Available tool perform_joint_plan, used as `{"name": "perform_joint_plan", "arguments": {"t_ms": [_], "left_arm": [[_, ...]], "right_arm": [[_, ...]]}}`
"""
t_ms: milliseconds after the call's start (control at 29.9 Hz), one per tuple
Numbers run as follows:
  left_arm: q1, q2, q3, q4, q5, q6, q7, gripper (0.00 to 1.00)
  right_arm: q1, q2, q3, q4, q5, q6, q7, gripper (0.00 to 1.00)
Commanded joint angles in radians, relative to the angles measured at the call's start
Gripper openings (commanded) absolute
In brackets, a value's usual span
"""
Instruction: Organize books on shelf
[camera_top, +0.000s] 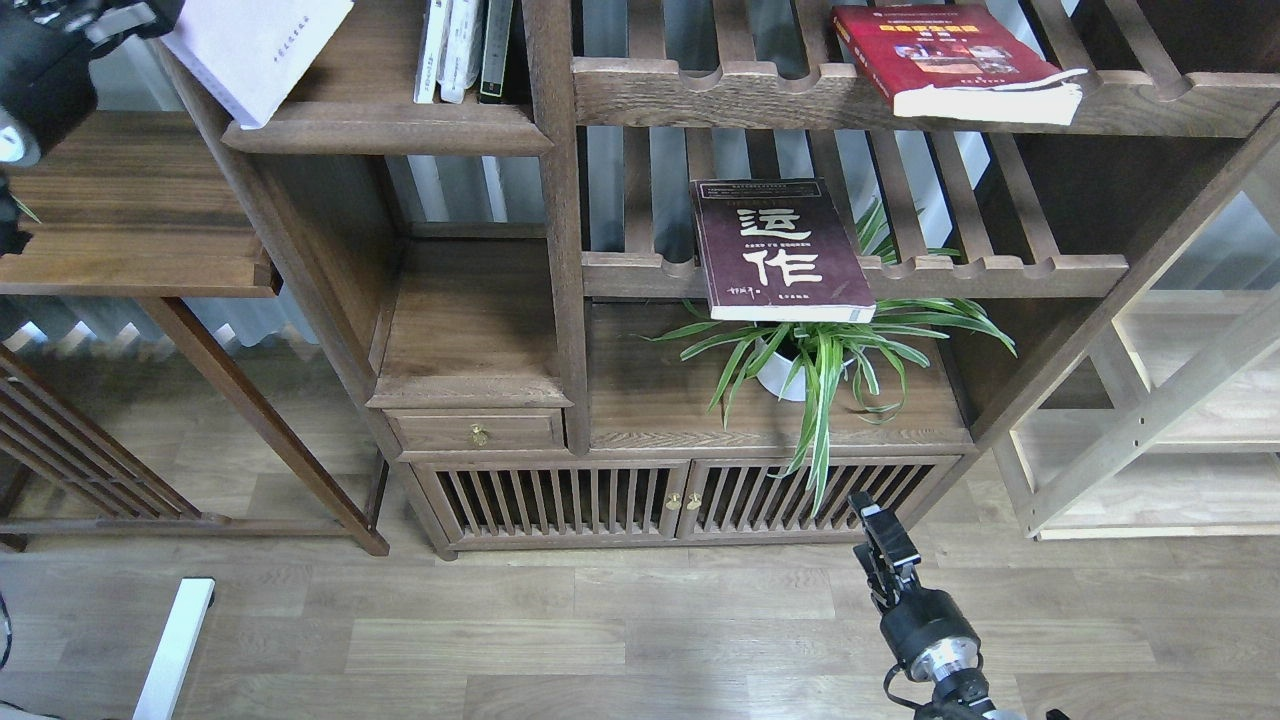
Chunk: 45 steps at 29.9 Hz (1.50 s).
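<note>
Three loose books to sort. Left gripper (150, 15), up at 11 o'clock, is clamped on the pale book (255, 50), whose lower corner hangs over the front left edge of the shelf (385, 128). From those fingers the free spot lies toward 3 o'clock, beside the standing books (462, 48), and the pale book's long axis runs tilted, so I'd guess it needs turning upright. Maroon book (775, 250) and red book (950, 60) lie flat on slatted racks. Right gripper (882, 535) hangs low at 5 o'clock, empty; can't tell its finger gap.
</note>
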Motion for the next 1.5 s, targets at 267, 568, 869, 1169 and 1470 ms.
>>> {"name": "perform_joint_plan", "arguments": {"t_ms": [267, 568, 869, 1169, 1470], "left_arm": [[-0.209, -0.017, 0.161, 0.141, 0.002, 0.037, 0.0, 0.03], [-0.259, -0.032, 0.198, 0.188, 0.002, 0.049, 0.0, 0.03], [-0.312, -0.032, 0.235, 0.257, 0.002, 0.045, 0.0, 0.03], [-0.385, -0.026, 0.337, 0.331, 0.003, 0.037, 0.0, 0.03], [-0.414, -0.031, 0.374, 0.363, 0.014, 0.037, 0.0, 0.03]], "right_arm": [[-0.041, 0.003, 0.011, -0.003, 0.019, 0.0, 0.005, 0.99], [-0.064, 0.003, 0.011, -0.006, 0.037, 0.0, 0.004, 1.0], [-0.081, 0.002, 0.0, -0.006, 0.037, 0.0, 0.002, 1.0], [-0.092, 0.0, 0.001, -0.005, 0.039, 0.0, 0.002, 1.0], [-0.095, 0.002, 0.003, -0.003, 0.049, 0.0, 0.002, 1.0]]}}
